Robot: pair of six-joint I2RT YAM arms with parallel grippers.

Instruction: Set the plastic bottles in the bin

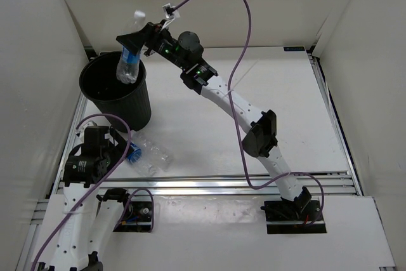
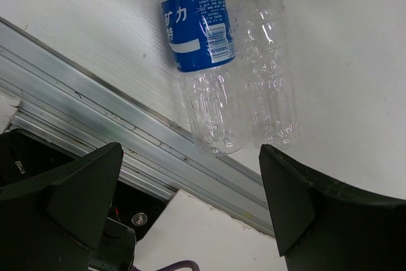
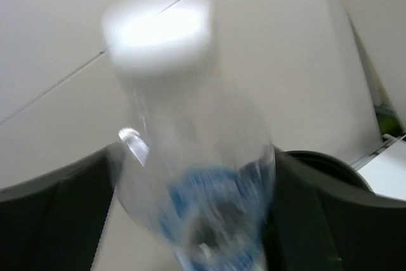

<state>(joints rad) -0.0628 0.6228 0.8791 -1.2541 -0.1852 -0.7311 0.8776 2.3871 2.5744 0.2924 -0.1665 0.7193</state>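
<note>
A clear plastic bottle (image 1: pixel 129 63) with a blue label and white cap hangs upright over the black bin (image 1: pixel 136 103), its base inside the rim. My right gripper (image 1: pixel 136 40) stands around its body with the jaws parted. In the right wrist view this bottle (image 3: pixel 196 176) is motion-blurred between blurred fingers (image 3: pixel 63 207), loose in the open gripper (image 3: pixel 193 179). Two more bottles lie side by side on the table, one blue-labelled (image 2: pixel 200 55) and one bare (image 2: pixel 266 74). My left gripper (image 2: pixel 190 157) hovers open just short of their bases, with nothing in it. From above, the pair (image 1: pixel 151 157) lies beside the left gripper (image 1: pixel 124 150).
An aluminium rail (image 1: pixel 222 182) runs along the table's near edge, just under the left gripper (image 2: pixel 95 99). White walls close in the table at the left, back and right. A purple cable (image 1: pixel 238 49) loops above the right arm.
</note>
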